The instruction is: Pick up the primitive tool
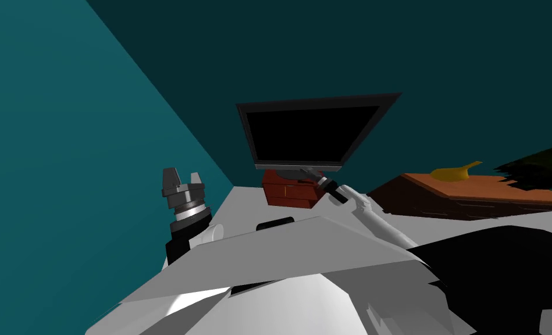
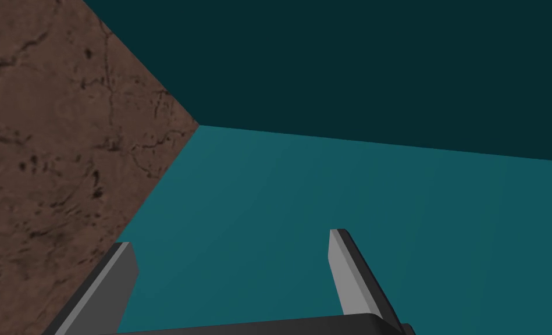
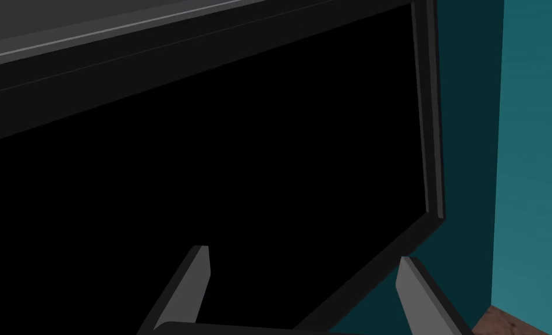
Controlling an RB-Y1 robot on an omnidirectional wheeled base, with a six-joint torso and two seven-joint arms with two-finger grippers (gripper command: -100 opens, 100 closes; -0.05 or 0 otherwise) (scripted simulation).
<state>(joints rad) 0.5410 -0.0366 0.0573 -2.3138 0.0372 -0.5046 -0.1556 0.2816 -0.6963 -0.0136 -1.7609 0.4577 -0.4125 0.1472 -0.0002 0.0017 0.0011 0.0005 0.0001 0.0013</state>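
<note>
Right hand [image 3: 303, 262], fingers wide and empty, is facing a television screen [image 3: 210, 163]; left hand [image 1: 181, 177] is idling open; the yellow tool [image 1: 456, 172], seemingly the target, is lying untouched on the tabletop [image 1: 501, 190] at three o'clock, with the approach and grasp not yet made.

Home living room, black flat-screen television [image 1: 312, 131] on a red-brown drawer cabinet [image 1: 289, 195], teal walls [image 1: 65, 116], low brown wooden sideboard [image 1: 484, 192] to its side
</note>
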